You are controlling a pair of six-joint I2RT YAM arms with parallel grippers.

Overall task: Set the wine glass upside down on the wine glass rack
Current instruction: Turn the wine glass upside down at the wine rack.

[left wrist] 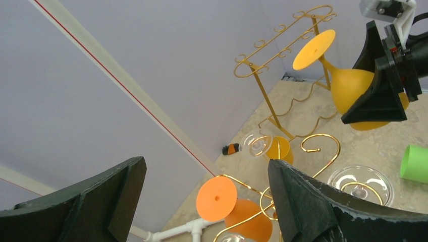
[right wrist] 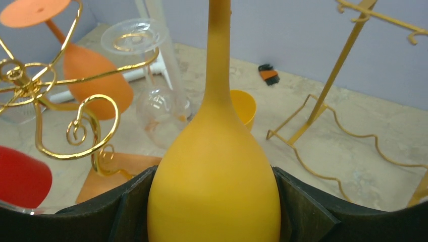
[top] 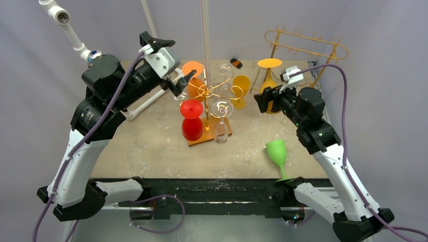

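Observation:
A yellow wine glass is upside down, foot uppermost, at the right of the table. My right gripper is shut on its bowl, one black finger against each side. It is just in front of the gold rail rack at the back right. A gold spiral wine glass rack stands mid-table with several glasses hanging upside down. My left gripper is open and empty, beside the foot of the hanging orange glass.
A red glass, clear glasses and another yellow glass crowd the spiral rack on its orange base. A green glass lies near the front right edge. A white pipe lies left; a small black-orange item sits at the back.

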